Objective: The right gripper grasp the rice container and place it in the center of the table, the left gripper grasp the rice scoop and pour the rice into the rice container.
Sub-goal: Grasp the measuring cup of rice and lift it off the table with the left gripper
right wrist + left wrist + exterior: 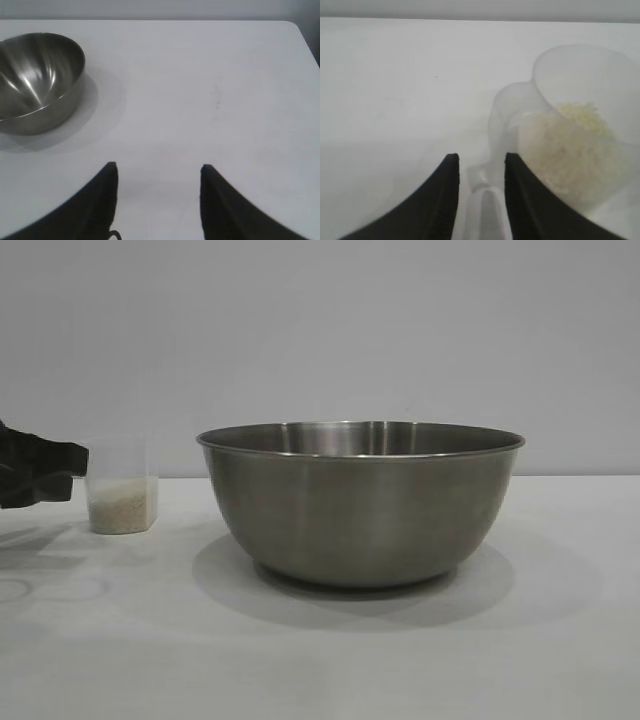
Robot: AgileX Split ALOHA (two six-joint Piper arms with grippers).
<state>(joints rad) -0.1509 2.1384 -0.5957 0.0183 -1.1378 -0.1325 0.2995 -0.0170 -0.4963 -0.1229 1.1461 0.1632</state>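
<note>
On the white table (560,640) stands the rice container (360,505), a big round steel bowl. It sits upright near the middle of the table and looks bare inside. To one side of it, well apart, stands the rice scoop (121,502), a small clear cup. It is upright on the table too. The rice (121,507) lies in the bottom of the cup as a pale heap, and you can see it through the clear sides. The left gripper (481,165) reaches in from the left edge of the outside view, right beside the cup. From its own wrist view, its two dark jaws stand narrow, one on each side of the cup's little clear handle (485,197). The handle sits in the gap between them, but I cannot tell if the jaws press on it or only stand close. The right gripper (157,172) hangs over a bare part of the table, well apart from the steel bowl. Its jaws stand wide and hold nothing. It does not show in the outside view.
</note>
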